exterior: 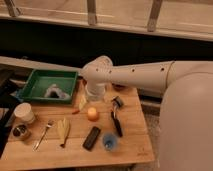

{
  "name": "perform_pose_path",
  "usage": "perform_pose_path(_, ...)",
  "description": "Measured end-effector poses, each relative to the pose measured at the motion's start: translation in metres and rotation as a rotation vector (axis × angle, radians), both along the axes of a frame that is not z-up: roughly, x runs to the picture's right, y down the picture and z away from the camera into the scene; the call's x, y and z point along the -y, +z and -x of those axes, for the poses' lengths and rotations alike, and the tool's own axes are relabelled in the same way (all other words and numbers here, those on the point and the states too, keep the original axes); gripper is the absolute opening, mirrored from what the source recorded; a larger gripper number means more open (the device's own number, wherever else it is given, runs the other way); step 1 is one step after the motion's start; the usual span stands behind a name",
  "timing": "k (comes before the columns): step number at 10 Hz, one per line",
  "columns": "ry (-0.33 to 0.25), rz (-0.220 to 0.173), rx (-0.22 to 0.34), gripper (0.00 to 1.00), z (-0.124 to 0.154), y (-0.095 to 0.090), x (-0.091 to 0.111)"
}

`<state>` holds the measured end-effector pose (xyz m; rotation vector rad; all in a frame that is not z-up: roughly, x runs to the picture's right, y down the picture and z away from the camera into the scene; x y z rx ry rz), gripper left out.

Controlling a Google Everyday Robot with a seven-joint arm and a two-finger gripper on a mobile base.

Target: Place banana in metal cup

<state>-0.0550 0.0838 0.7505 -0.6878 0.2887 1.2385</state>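
The banana [63, 130], short and pale yellow, lies on the wooden table [135, 145] left of centre, beside the fork [44, 135]. The metal cup [20, 132], small and silver-grey, stands at the table's left edge below the white paper cup [24, 112]. My gripper [83, 102] hangs from the white arm [130, 75] above the table's back middle, by the green tray's right corner. It is up and to the right of the banana, apart from it, and far right of the metal cup.
A green tray [50, 86] with a grey rag sits at the back left. A round orange fruit [92, 114] and a red chili [75, 112] lie just below the gripper. A black brush [116, 117], a black block [91, 138] and a blue cup [110, 141] lie to the right.
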Motion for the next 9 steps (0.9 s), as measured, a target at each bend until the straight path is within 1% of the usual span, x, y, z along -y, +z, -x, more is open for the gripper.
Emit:
perform_pose_path(2,0.001,0.009,-0.007,0.80,-0.003,0.002,-0.001)
perform_pose_path(3,-0.019,0.021,0.004,0.80,0.007,0.008,-0.008)
perform_pose_path(4,-0.050,0.031,0.020,0.80,0.026,0.015,-0.017)
perform_pose_path(5,-0.070,0.036,0.030,0.80,0.041,0.019,-0.022)
perform_pose_path(7,-0.128,0.053,0.073,0.80,0.092,0.025,-0.041)
perform_pose_path(9,-0.163,0.061,0.106,0.80,0.119,0.027,-0.054)
